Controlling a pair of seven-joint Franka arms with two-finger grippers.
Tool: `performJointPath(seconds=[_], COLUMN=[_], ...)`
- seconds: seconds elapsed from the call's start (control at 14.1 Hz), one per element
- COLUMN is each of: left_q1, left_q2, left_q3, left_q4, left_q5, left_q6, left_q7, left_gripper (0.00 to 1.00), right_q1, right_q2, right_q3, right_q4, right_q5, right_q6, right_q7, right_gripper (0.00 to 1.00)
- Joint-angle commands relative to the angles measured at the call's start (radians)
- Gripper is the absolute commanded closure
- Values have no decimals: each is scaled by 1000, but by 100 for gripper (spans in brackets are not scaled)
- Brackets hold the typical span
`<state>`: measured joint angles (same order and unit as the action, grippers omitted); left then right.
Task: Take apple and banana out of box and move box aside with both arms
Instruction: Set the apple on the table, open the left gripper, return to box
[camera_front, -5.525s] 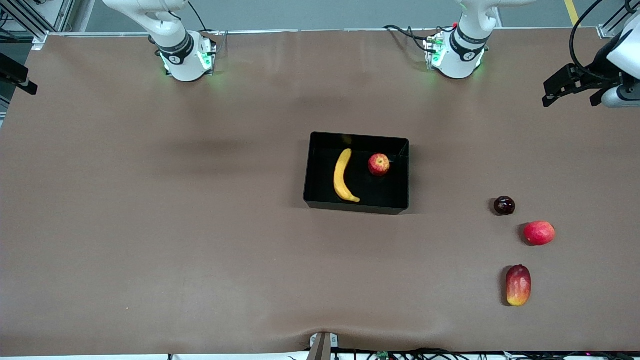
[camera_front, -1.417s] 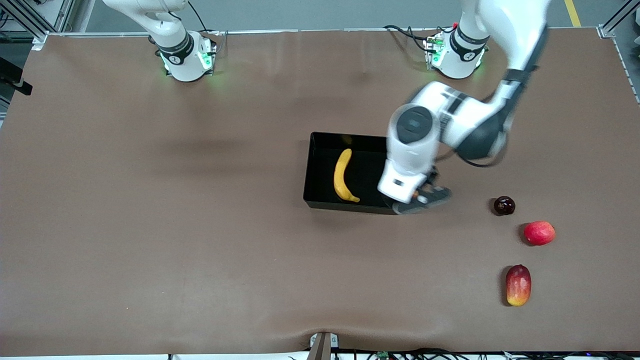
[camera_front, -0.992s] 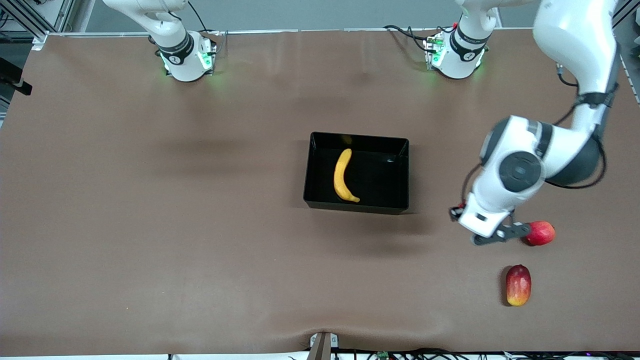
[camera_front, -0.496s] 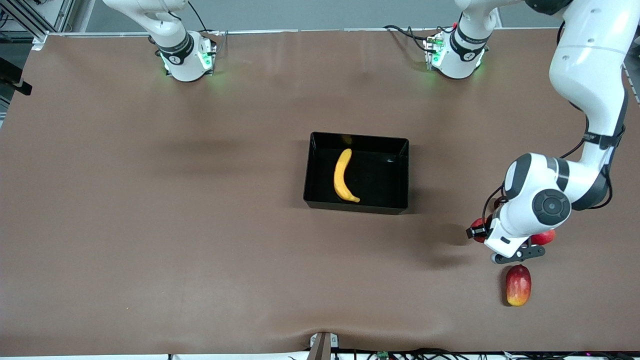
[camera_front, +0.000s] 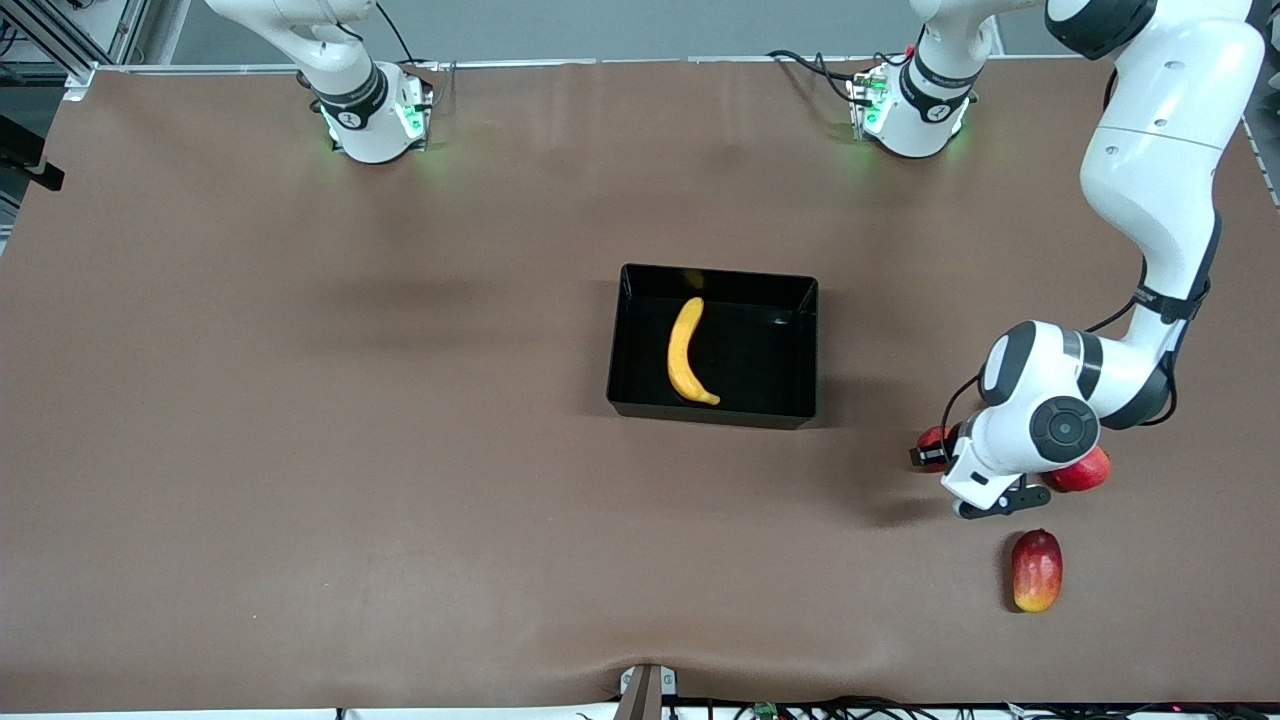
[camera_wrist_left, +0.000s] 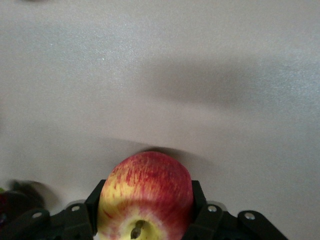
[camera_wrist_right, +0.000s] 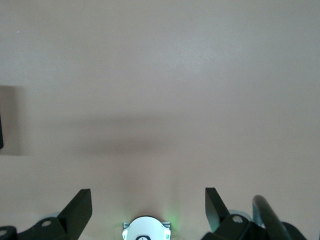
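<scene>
The black box (camera_front: 712, 414) stands at mid-table with the yellow banana (camera_front: 685, 352) lying in it. My left gripper (camera_front: 940, 452) is shut on the red apple with a yellow patch (camera_front: 934, 438), low over bare table between the box and the loose fruits at the left arm's end. In the left wrist view the apple (camera_wrist_left: 145, 196) sits between the black fingers (camera_wrist_left: 199, 197) of that gripper (camera_wrist_left: 145, 205). I cannot tell whether it touches the table. My right gripper (camera_wrist_right: 147, 210) is open and empty, high at the left edge of the front view.
A plain red fruit (camera_front: 1088, 472) lies partly under the left arm's wrist. A red-and-yellow mango (camera_front: 1037, 570) lies nearer the front camera. The dark plum shows beside the left gripper's fingers in the left wrist view.
The left arm lifted the apple out of the box and carried it to the loose fruits at its end of the table. The banana and box stayed put. The right arm waits.
</scene>
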<state>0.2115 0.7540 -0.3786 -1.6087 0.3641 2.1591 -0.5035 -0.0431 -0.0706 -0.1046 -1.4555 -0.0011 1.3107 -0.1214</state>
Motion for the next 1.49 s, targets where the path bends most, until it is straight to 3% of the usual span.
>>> performJointPath(seconds=[0.0,0.07,0.5,0.78,1.13,1.42], left_q1=[-1,-1,-6,-29,-245,-404], left_q2=[1,-7,-154,-166,-137,-56], left_q3=[-8,-11,-80,-209,-220,-209], left_q4=[-11,-8,3,4,30,43], left_q5=[-10,-10,4,6,-1,6], left_q6=[5,2,-88,-128,-111,13], left_q7=[-12,-10,-3,-19,-173,-357], left_gripper=[7,0,0,0,0,0], right_q1=[-23,-23,-23,-23,-24,-24], right_q2=[6,6,6,6,8,8], right_q3=[13,13,13,13,13,13], right_q4=[17,17,15,15,17,17], right_q5=[15,15,15,15,15,15], right_q6=[-7,-7,-7,-7,-5,-5], right_q7=[13,13,13,13,13,13], right_gripper=[0,0,0,0,0,0])
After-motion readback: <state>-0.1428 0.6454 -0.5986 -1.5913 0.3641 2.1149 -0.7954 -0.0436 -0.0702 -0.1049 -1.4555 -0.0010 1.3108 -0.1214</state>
